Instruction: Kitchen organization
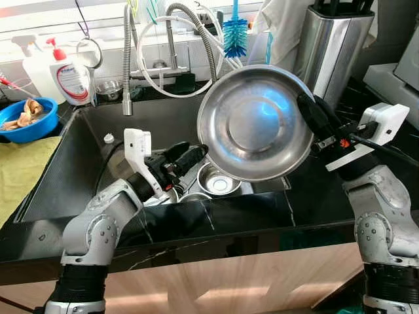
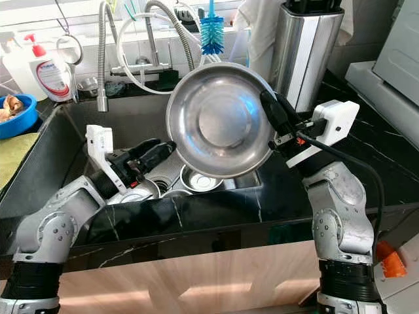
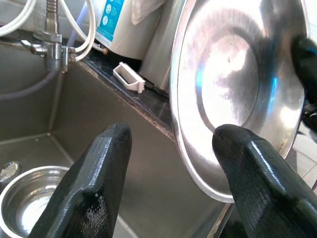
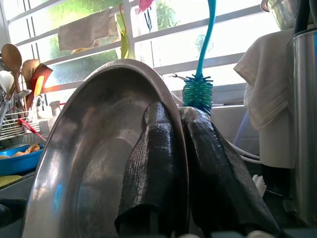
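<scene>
Gripping steel plate (image 1: pixel 256 123) (right fingers (image 1: pixel 315 118))

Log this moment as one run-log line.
right gripper: shut on steel plate rim, held tilted above sink | left gripper: open, over sink beside plate | small steel bowl: in sink

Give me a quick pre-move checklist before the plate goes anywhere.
1. Right hand clamped on the rim of the steel plate: ok.
2. Plate lifted above the sink, tilted on edge: ok.
3. Left hand open and holding nothing, above the sink beside the plate: ok.
4. Steel bowls sit in the sink below the plate; lowering straight down: not ok.
5. Blue brush and faucet hoses close behind the plate; clearance: cannot tell.
</scene>
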### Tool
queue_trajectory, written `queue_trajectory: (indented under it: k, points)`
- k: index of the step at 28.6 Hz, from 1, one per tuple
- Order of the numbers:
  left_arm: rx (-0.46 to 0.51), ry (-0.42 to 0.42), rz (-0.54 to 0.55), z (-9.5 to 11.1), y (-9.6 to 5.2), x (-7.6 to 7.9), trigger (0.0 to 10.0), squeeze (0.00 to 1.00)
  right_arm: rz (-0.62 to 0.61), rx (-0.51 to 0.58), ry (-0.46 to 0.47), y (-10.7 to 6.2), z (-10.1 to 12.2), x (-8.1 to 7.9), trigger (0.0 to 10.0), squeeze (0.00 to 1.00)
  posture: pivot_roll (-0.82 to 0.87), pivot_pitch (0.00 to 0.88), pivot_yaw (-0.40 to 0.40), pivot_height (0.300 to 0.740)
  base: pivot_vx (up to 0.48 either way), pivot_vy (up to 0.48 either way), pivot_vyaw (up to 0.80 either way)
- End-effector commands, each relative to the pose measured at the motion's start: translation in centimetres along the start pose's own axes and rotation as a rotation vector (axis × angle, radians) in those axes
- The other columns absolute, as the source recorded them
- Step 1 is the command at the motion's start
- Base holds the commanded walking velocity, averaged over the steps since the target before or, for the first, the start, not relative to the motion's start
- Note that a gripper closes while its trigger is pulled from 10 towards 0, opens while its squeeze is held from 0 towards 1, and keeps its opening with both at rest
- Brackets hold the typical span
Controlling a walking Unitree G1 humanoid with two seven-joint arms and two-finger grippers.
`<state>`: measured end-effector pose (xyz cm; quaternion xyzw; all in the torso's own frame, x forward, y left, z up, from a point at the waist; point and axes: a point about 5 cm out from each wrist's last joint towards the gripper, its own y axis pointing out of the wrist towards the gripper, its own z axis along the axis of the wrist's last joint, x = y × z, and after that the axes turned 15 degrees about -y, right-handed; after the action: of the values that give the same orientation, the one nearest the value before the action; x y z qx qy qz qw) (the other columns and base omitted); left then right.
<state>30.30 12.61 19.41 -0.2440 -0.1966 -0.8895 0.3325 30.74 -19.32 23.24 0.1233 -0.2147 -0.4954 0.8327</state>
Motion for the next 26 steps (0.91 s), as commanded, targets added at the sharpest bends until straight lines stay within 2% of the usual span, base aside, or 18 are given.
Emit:
queue_trajectory:
  k: [1, 12, 14, 21, 26]
  points:
    - [0.011, 0.038, -0.002, 0.4, 0.1, 0.4, 10.0, 0.0, 0.014, 0.035, 0.0, 0.6, 0.7, -0.4, 10.0, 0.0, -0.06, 0.0, 0.053, 0.74, 0.0, 0.0, 0.0]
    - [0.071, 0.06, 0.078, 0.9, 0.3, -0.3, 10.0, 0.0, 0.034, 0.051, 0.006, 1.0, 1.2, -0.9, 10.0, 0.0, -0.07, 0.0, 0.05, 0.74, 0.0, 0.0, 0.0]
    - [0.088, 0.061, 0.096, 1.2, 0.3, -0.5, 10.0, 0.0, 0.06, 0.046, 0.0, 1.1, 1.2, -1.4, 10.0, 0.0, -0.07, 0.0, 0.048, 0.74, 0.0, 0.0, 0.0]
    - [0.141, 0.062, 0.145, 1.7, 0.2, -1.0, 10.0, 0.0, 0.064, 0.049, -0.001, 1.2, 1.4, -1.4, 10.0, 0.0, -0.06, 0.0, 0.047, 0.74, 0.0, 0.0, 0.0]
    - [0.144, 0.062, 0.16, 1.7, 0.2, -1.2, 10.0, 0.0, 0.07, 0.046, -0.002, 1.3, 1.5, -1.5, 10.0, 0.0, -0.07, 0.0, 0.045, 0.74, 0.0, 0.0, 0.0]
